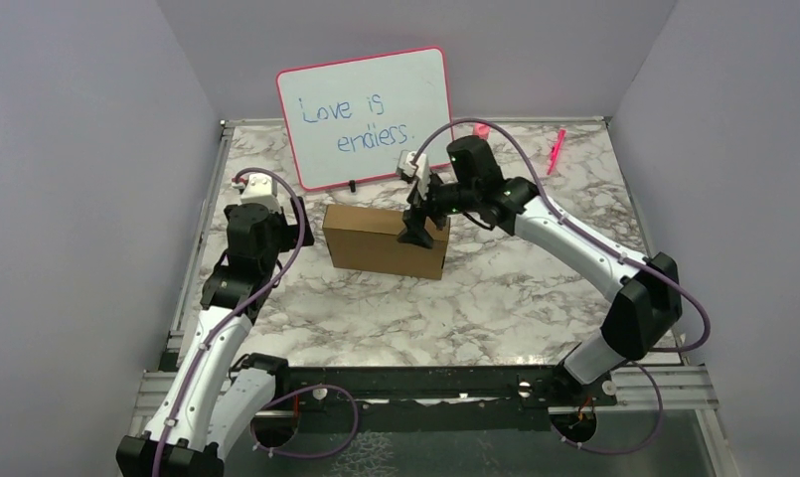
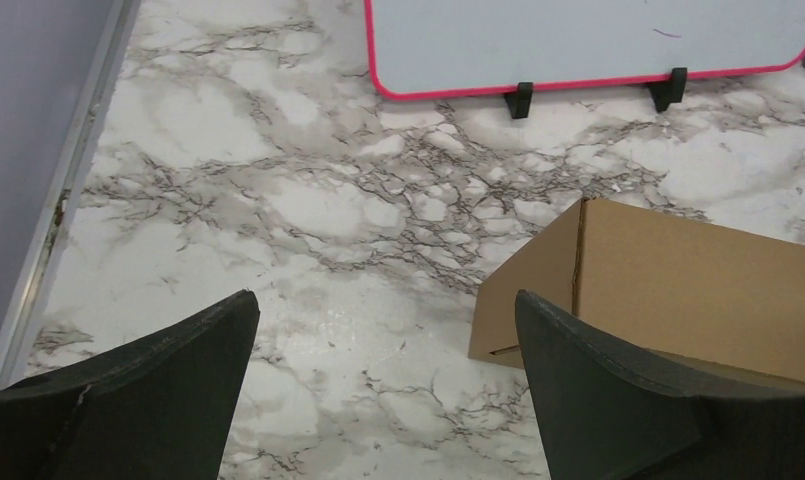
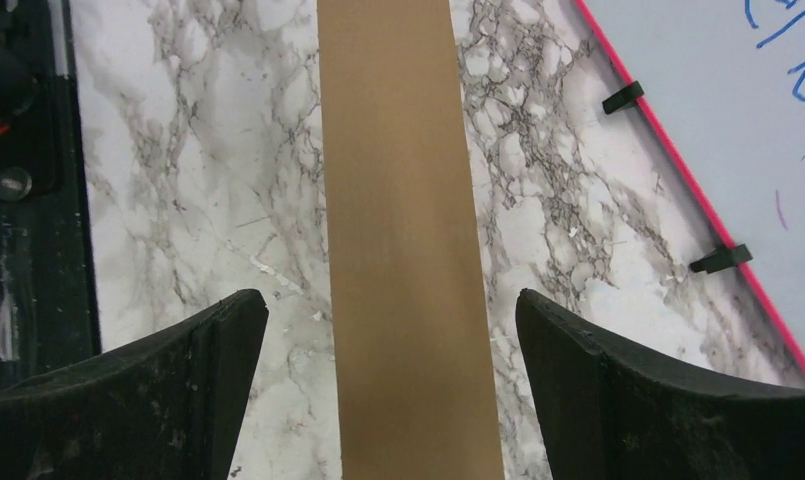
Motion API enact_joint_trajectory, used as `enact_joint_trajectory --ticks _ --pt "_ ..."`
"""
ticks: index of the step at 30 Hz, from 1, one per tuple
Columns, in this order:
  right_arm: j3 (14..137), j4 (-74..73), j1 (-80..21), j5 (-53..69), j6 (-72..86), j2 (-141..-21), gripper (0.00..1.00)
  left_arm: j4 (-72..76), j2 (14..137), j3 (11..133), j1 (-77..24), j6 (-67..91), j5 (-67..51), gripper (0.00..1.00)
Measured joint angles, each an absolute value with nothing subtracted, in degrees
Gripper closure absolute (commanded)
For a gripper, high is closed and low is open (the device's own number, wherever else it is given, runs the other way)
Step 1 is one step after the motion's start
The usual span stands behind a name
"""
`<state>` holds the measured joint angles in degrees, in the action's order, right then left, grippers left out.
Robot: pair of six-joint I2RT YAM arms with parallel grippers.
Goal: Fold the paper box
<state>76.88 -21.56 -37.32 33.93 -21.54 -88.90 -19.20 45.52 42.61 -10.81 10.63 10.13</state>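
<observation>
1. The paper box [image 1: 381, 243] sits just above the middle of the top view. It is folded shut, a plain brown block on the marble table [image 1: 495, 293].
2. Directly above it in that frame stands the pink-framed whiteboard [image 1: 366, 117] with blue writing. It is near the box but apart from it.
3. My right gripper [image 1: 418, 229] hangs over the box's right end and points down at its top face.
4. In the right wrist view the box [image 3: 403, 250] runs as a narrow brown strip from the top edge to the bottom edge, centred in my right gripper [image 3: 390, 295]. My jaws are spread wide here. Marble shows on both sides of the strip, so neither finger touches the cardboard and I grasp nothing.
5. The whiteboard [image 3: 738, 120] fills the upper right corner of that frame, with two of its black feet showing.
6. My left gripper [image 2: 386, 300] is also released, its two dark fingers wide apart at the bottom of the left wrist view. Mostly bare marble lies between them.
7. In that view the box [image 2: 678, 290] sits at the lower right, one corner pointing toward the centre. My right-hand finger [image 2: 618, 400] overlaps its lower edge in the frame; I cannot tell whether they touch.
8. The whiteboard [image 2: 588, 40] lies across the top of that frame.
9. A pink marker [image 1: 556, 150] lies at the upper right of the top view, well apart from the box.
</observation>
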Motion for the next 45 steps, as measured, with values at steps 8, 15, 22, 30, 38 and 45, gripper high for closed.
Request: enact_joint_trajectory --ticks 8,15,22,30,38,45 --pt "88.8 -30.4 -41.4 29.5 -29.9 -98.0 0.00 -19.9 43.6 42.3 -12.6 9.8 16.3 0.01" --pt "95.9 -36.2 -43.3 27.5 -32.5 -104.3 0.03 -20.1 43.0 42.3 -13.3 9.8 17.8 0.01" --pt "99.2 -39.9 -45.1 25.0 -32.9 -107.0 0.15 -20.1 42.6 42.3 -13.6 9.8 18.4 0.01" --pt "100.1 -42.6 -48.2 19.0 -34.4 -107.6 0.31 -20.3 42.2 42.3 -13.7 9.8 18.8 0.01" --pt "98.6 -42.1 -52.0 11.7 -36.9 -106.3 0.50 -20.7 40.4 42.3 -13.7 9.8 20.0 0.01" --pt "88.0 -35.7 -55.6 3.9 -41.1 -99.1 0.51 -20.7 39.2 42.3 -13.7 10.0 21.1 0.01"
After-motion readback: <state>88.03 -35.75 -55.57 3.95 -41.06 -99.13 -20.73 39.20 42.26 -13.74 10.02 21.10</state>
